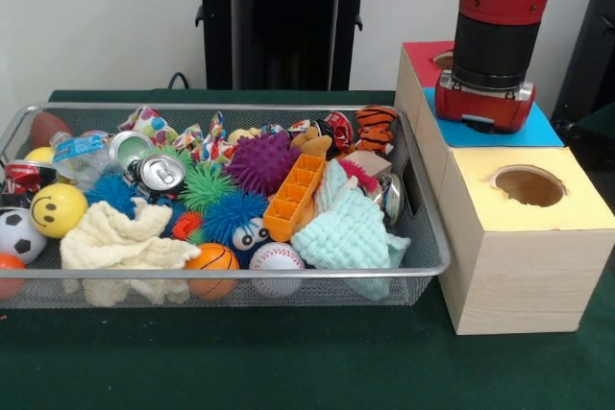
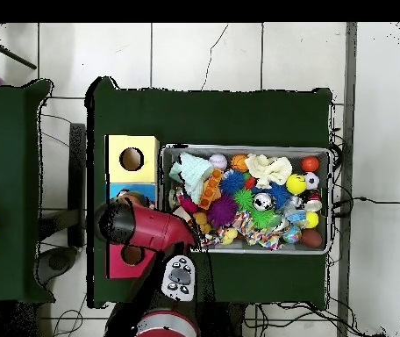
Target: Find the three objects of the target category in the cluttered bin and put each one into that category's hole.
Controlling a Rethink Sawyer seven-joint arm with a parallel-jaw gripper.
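The silver wire-mesh bin (image 1: 240,273) fills the left of the front view, heaped with toys; it also shows in the overhead view (image 2: 247,147). One see-through bottle with a blue label (image 1: 79,153) lies at the bin's far left corner. I cannot pick out the other two bottles. The red-topped box (image 1: 425,53) stands farthest back at the right, its hole (image 1: 444,60) partly hidden by my arm. My gripper (image 1: 483,114) hangs low over the blue-topped box (image 1: 538,132), beside the red one; its underside is hidden. In the overhead view the arm's end (image 2: 117,221) sits between the blue and red tops.
The yellow-topped box (image 1: 524,228) with its round hole (image 1: 529,185) stands nearest at the right. The bin holds silver cans (image 1: 159,173), spiky balls (image 1: 261,160), an orange tray (image 1: 293,197), pale cloths (image 1: 120,242), sports balls and a smiley ball (image 1: 58,209).
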